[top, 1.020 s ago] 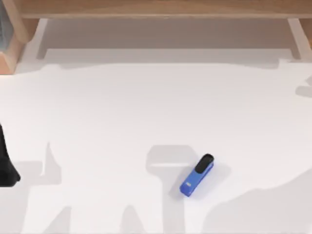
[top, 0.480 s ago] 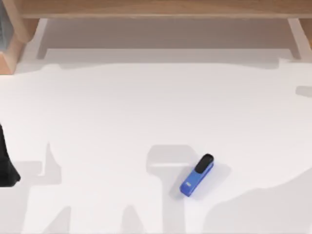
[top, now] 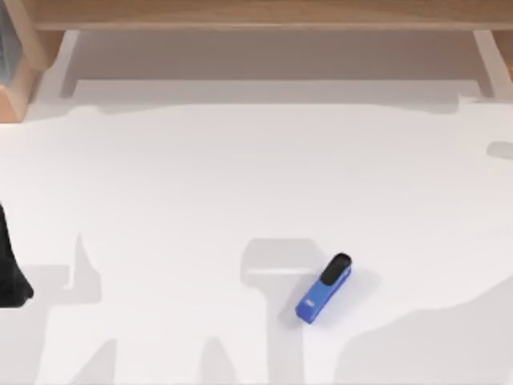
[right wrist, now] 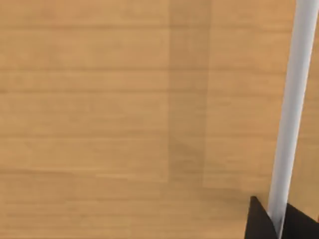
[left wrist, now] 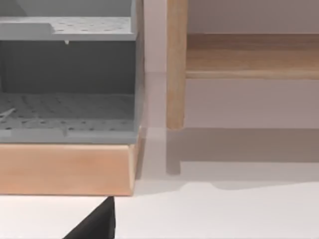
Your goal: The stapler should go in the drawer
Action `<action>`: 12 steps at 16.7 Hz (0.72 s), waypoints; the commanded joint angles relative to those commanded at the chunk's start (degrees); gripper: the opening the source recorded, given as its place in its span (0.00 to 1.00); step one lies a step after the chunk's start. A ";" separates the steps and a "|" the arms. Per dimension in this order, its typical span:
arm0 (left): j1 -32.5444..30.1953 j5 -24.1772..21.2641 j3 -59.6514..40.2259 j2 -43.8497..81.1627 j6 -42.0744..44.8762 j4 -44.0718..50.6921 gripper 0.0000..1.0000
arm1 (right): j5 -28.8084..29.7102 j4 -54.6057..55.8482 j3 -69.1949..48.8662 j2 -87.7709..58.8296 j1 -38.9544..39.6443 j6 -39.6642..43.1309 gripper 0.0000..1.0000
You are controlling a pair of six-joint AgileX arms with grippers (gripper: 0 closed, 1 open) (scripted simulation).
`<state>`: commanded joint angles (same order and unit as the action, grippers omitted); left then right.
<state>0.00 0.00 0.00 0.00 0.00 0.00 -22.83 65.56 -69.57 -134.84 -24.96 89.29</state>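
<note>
The right pincer [right wrist: 279, 222] is clamped on a white bar [right wrist: 294, 99]. One dark finger [right wrist: 259, 221] sits on each side of the bar, touching it. The bar runs across a flat wood front [right wrist: 99, 124].

The left pincer [left wrist: 94, 225] shows as a dark tip low over the white table [left wrist: 224, 214]. I cannot tell if it is apart or together. It is near a grey shelf [left wrist: 67, 99] that sits on a wood base [left wrist: 65, 169]. Just beside the shelf stands a wood post [left wrist: 175, 64]. From above, the left arm [top: 8, 269] is a black shape at the left edge of the table.

The stapler [top: 324, 289] lies flat on the table [top: 200, 184], near the front edge and a bit right of the middle. It is blue with a black cap, and the cap points to the back and right. It lies alone, with nothing touching it. Wood boards [top: 256, 14] run along the back edge, well apart from the stapler.
</note>
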 joint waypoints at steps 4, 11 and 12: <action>0.00 0.00 0.00 0.00 0.00 0.00 1.00 | 0.04 -0.13 0.03 -0.10 -0.19 -0.12 0.00; 0.00 0.00 0.00 0.00 0.00 0.00 1.00 | -2.20 5.69 10.37 4.72 -2.82 -0.19 0.00; 0.00 0.00 0.00 0.00 0.00 0.00 1.00 | -2.78 6.75 12.49 5.51 -3.21 -0.21 0.00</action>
<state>0.00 0.00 0.00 0.00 0.00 0.00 -25.61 72.31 -57.07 -129.33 -28.17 89.08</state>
